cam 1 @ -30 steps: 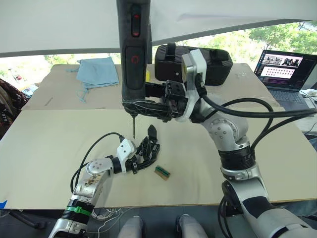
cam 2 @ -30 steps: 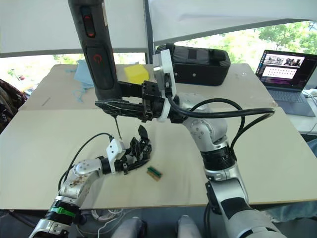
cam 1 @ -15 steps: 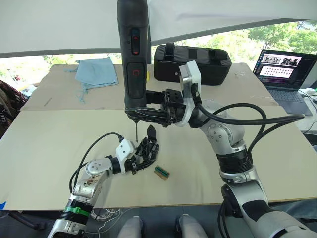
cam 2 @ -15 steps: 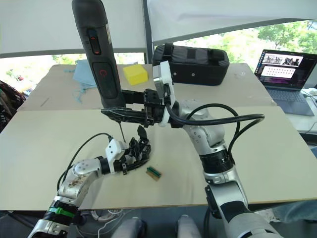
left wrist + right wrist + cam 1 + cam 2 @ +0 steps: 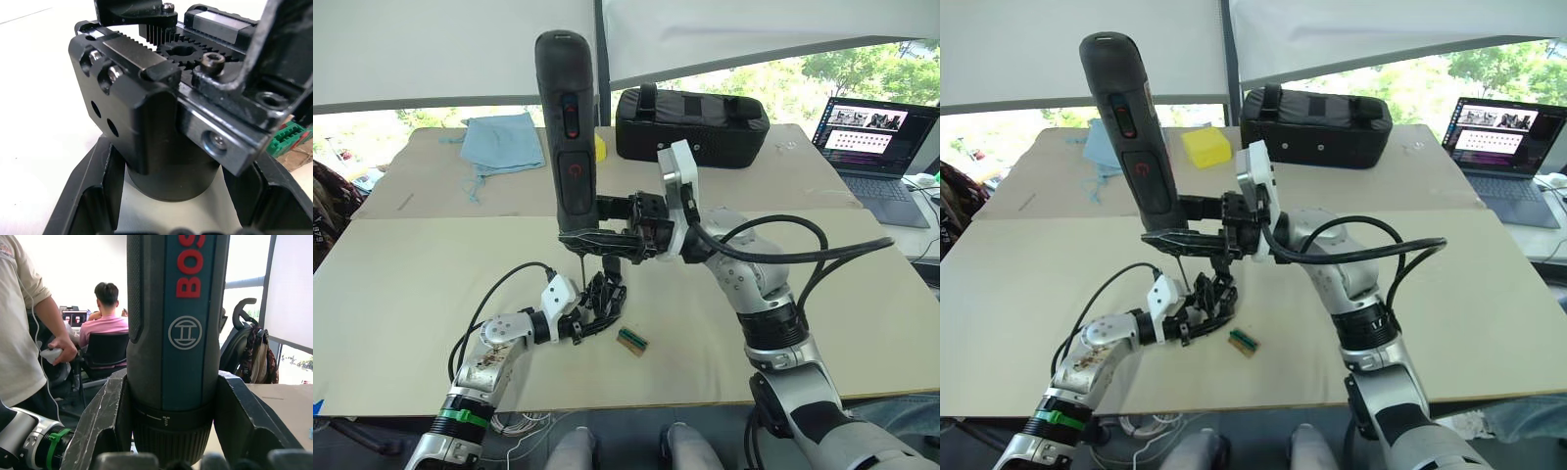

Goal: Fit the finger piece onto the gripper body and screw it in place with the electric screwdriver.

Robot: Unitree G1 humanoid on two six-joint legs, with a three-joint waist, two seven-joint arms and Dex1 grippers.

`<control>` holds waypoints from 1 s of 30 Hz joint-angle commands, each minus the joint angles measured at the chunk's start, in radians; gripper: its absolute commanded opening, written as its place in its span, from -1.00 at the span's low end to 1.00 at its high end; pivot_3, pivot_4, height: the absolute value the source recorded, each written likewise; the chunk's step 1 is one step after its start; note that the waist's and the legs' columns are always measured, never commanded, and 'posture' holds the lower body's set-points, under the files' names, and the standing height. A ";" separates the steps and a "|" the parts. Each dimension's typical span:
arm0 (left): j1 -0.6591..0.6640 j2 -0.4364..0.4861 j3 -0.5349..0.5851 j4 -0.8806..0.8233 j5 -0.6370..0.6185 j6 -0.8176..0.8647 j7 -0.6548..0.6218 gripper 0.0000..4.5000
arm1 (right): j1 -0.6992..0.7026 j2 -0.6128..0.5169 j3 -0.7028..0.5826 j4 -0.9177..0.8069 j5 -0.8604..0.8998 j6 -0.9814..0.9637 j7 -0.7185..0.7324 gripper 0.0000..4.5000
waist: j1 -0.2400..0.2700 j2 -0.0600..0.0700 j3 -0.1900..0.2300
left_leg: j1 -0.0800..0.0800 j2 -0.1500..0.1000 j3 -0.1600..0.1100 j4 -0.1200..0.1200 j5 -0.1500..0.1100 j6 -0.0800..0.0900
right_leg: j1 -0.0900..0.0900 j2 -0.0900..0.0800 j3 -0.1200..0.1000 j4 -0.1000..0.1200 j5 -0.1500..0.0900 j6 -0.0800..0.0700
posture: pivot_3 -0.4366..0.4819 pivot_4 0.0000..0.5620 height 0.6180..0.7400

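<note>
- Black right gripper (image 5: 597,238) clamped on upright electric screwdriver (image 5: 567,137), bit just above gripper body (image 5: 605,297).
- Left gripper (image 5: 590,315) pinching gripper body on table (image 5: 411,284).

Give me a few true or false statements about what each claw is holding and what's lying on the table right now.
1. The right claw grips the electric screwdriver upright. True.
2. The left claw holds the gripper body by its round base. True.
3. The black bag lies next to the left claw. False: it sits at the table's far side.
4. The small green block is clamped in the right claw. False: it lies loose on the table.
</note>
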 commanded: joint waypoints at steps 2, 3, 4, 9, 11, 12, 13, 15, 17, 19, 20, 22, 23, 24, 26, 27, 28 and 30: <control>0.024 0.008 -0.018 -0.014 -0.004 0.014 -0.027 0.03 | -0.002 0.005 -0.010 -0.027 -0.003 -0.050 0.008 -0.15 | 0.000 0.000 0.000 | 0.000 0.000 0.000 0.000 0.000 0.000 | 0.000 0.000 0.000 0.000 0.000 0.000 | -0.05 -0.47 1.00; 0.024 0.009 -0.018 -0.013 -0.004 0.014 -0.027 0.03 | 0.000 0.005 -0.007 -0.026 -0.008 -0.053 0.010 -0.15 | 0.000 0.000 0.000 | 0.000 0.000 0.000 0.000 0.000 0.000 | 0.000 0.000 0.000 0.000 0.000 0.000 | -0.05 -0.47 1.00; 0.025 0.009 -0.018 -0.014 -0.004 0.015 -0.028 0.03 | 0.002 0.005 -0.005 -0.025 -0.012 -0.056 0.012 -0.15 | 0.000 0.000 0.000 | 0.000 0.000 0.000 0.000 0.000 0.000 | 0.000 0.000 0.000 0.000 0.000 0.000 | -0.05 -0.47 1.00; 0.028 0.009 -0.019 -0.014 -0.003 0.017 -0.029 0.03 | 0.010 0.006 0.004 -0.022 -0.030 -0.063 0.018 -0.15 | 0.000 0.000 0.000 | 0.000 0.000 0.000 0.000 0.000 0.000 | 0.000 0.000 0.000 0.000 0.000 0.000 | -0.05 -0.47 1.00; 0.027 0.009 -0.018 -0.013 -0.004 0.019 -0.029 0.03 | 0.012 0.006 0.006 -0.020 -0.035 -0.063 0.020 -0.15 | 0.000 0.000 0.000 | 0.000 0.000 0.000 0.000 0.000 0.000 | 0.000 0.000 0.000 0.000 0.000 0.000 | -0.05 -0.47 1.00; 0.027 0.010 -0.018 -0.013 -0.005 0.020 -0.029 0.03 | 0.013 0.006 0.008 -0.019 -0.038 -0.064 0.021 -0.15 | 0.000 0.000 0.000 | 0.000 0.000 0.000 0.000 0.000 0.000 | 0.000 0.000 0.000 0.000 0.000 0.000 | -0.05 -0.47 1.00; 0.027 0.010 -0.018 -0.012 -0.005 0.020 -0.028 0.03 | 0.015 0.005 0.010 -0.018 -0.041 -0.066 0.023 -0.15 | 0.000 0.000 0.000 | 0.000 0.000 0.000 0.000 0.000 0.000 | 0.000 0.000 0.000 0.000 0.000 0.000 | -0.05 -0.47 1.00; 0.027 0.010 -0.019 -0.011 -0.005 0.021 -0.028 0.03 | 0.018 0.005 0.012 -0.016 -0.046 -0.070 0.024 -0.15 | 0.000 0.000 0.000 | 0.000 0.000 0.000 0.000 0.000 0.000 | 0.000 0.000 0.000 0.000 0.000 0.000 | -0.05 -0.47 1.00; 0.028 0.010 -0.020 -0.011 -0.004 0.022 -0.028 0.03 | 0.021 0.005 0.013 -0.015 -0.050 -0.073 0.025 -0.15 | 0.000 0.000 0.000 | 0.000 0.000 0.000 0.000 0.000 0.000 | 0.000 0.000 0.000 0.000 0.000 0.000 | -0.05 -0.47 1.00; 0.027 0.010 -0.020 -0.011 -0.005 0.024 -0.028 0.03 | 0.024 0.006 0.015 -0.012 -0.054 -0.076 0.024 -0.15 | 0.000 0.000 0.000 | 0.000 0.000 0.000 0.000 0.000 0.000 | 0.000 0.000 0.000 0.000 0.000 0.000 | -0.05 -0.47 1.00; 0.026 0.010 -0.020 -0.010 -0.005 0.025 -0.028 0.03 | 0.025 0.006 0.016 -0.010 -0.056 -0.078 0.024 -0.15 | 0.000 0.000 0.000 | 0.000 0.000 0.000 0.000 0.000 0.000 | 0.000 0.000 0.000 0.000 0.000 0.000 | -0.05 -0.47 1.00; 0.026 0.009 -0.021 -0.010 -0.005 0.026 -0.028 0.03 | 0.027 0.007 0.019 -0.007 -0.059 -0.081 0.025 -0.15 | 0.000 0.000 0.000 | 0.000 0.000 0.000 0.000 0.000 0.000 | 0.000 0.000 0.000 0.000 0.000 0.000 | -0.05 -0.47 1.00; 0.026 0.009 -0.022 -0.009 -0.004 0.027 -0.028 0.03 | 0.028 0.007 0.020 -0.005 -0.061 -0.083 0.026 -0.15 | 0.000 0.000 0.000 | 0.000 0.000 0.000 0.000 0.000 0.000 | 0.000 0.000 0.000 0.000 0.000 0.000 | -0.05 -0.47 1.00; 0.026 0.008 -0.023 -0.009 -0.004 0.028 -0.028 0.03 | 0.028 0.007 0.020 -0.004 -0.062 -0.084 0.026 -0.15 | 0.000 0.000 0.000 | 0.000 0.000 0.000 0.000 0.000 0.000 | 0.000 0.000 0.000 0.000 0.000 0.000 | -0.05 -0.47 1.00; 0.027 0.008 -0.025 -0.010 -0.004 0.030 -0.028 0.03 | 0.030 0.006 0.022 -0.002 -0.064 -0.086 0.027 -0.15 | 0.000 0.000 0.000 | 0.000 0.000 0.000 0.000 0.000 0.000 | 0.000 0.000 0.000 0.000 0.000 0.000 | -0.05 -0.47 1.00; 0.027 0.008 -0.025 -0.010 -0.004 0.030 -0.028 0.03 | 0.030 0.006 0.022 -0.001 -0.065 -0.087 0.028 -0.15 | 0.000 0.000 0.000 | 0.000 0.000 0.000 0.000 0.000 0.000 | 0.000 0.000 0.000 0.000 0.000 0.000 | -0.05 -0.47 1.00; 0.027 0.008 -0.026 -0.009 -0.003 0.031 -0.028 0.03 | 0.031 0.006 0.023 0.001 -0.066 -0.089 0.029 -0.15 | 0.000 0.000 0.000 | 0.000 0.000 0.000 0.000 0.000 0.000 | 0.000 0.000 0.000 0.000 0.000 0.000 | -0.05 -0.47 1.00; 0.025 0.008 -0.026 -0.008 -0.003 0.033 -0.028 0.03 | 0.031 0.007 0.022 0.006 -0.070 -0.091 0.031 -0.15 | 0.000 0.000 0.000 | 0.000 0.000 0.000 0.000 0.000 0.000 | 0.000 0.000 0.000 0.000 0.000 0.000 | -0.05 -0.47 1.00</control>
